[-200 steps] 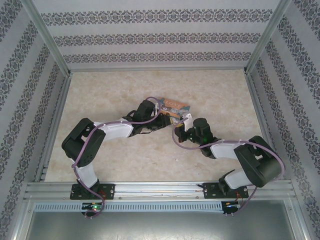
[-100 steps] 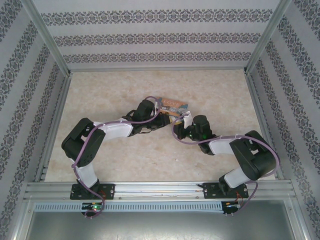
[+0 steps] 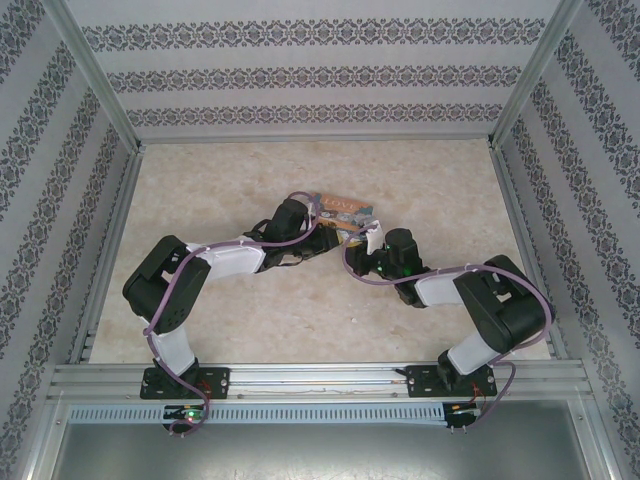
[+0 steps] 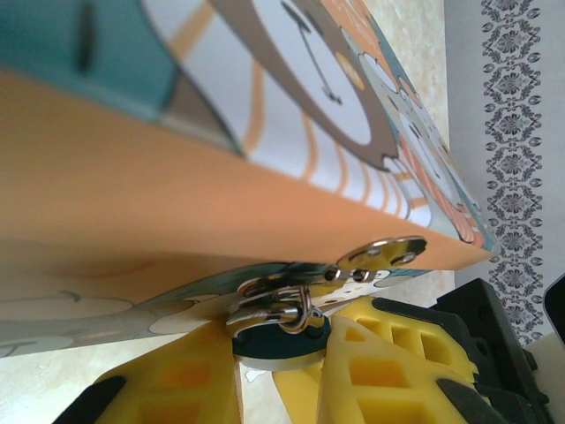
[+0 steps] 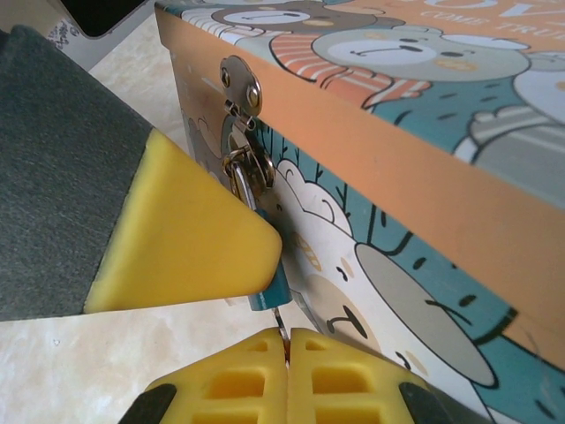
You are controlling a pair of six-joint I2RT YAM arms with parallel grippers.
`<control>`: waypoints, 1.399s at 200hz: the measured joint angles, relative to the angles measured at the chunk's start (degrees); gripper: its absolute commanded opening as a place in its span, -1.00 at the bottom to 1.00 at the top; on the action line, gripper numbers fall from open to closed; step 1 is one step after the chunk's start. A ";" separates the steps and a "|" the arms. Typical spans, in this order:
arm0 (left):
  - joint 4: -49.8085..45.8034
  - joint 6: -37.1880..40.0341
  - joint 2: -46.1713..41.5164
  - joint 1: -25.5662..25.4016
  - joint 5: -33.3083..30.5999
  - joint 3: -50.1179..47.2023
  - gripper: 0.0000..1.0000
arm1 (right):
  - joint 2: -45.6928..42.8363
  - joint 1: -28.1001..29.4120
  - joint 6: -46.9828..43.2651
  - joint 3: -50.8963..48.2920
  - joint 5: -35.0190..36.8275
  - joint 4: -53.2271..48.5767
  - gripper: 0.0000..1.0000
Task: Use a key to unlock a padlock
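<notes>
Well, the left gripper (image 4: 281, 375) pinches the padlock (image 4: 279, 343), which hangs at six o'clock under the clasp (image 5: 240, 88) on the box (image 5: 424, 177), steadying it, I reckon, so the right gripper (image 5: 287, 367), clenched on the key (image 5: 283, 325), can feed it straight up from below.

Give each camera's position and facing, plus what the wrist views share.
Top: fixed above and behind the bases, looking down at the table; left arm and right arm show, meeting at the tin box.
Left wrist: low beside the box, looking along its side at the hasp; left claw pinches the padlock.
Right wrist: facing the box's latch side; right claw shut on the key under the padlock.
Shared: both wrist views show box, hasp and padlock.
</notes>
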 measured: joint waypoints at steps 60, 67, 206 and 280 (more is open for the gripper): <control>2.75 -0.07 2.54 0.24 0.31 -0.81 -0.58 | 3.54 1.14 0.83 -0.68 2.73 2.89 -1.00; 3.08 -0.07 2.91 0.24 0.48 -0.98 -0.58 | 4.02 1.27 1.03 -0.81 2.97 3.23 -1.00; 9.29 -1.53 6.32 -0.31 2.29 -4.37 -0.27 | 8.70 1.92 2.16 -3.80 4.33 8.70 -1.00; 7.61 -1.53 -0.02 -0.50 1.51 -9.55 0.04 | 9.73 1.05 4.66 -4.24 3.96 11.23 -1.00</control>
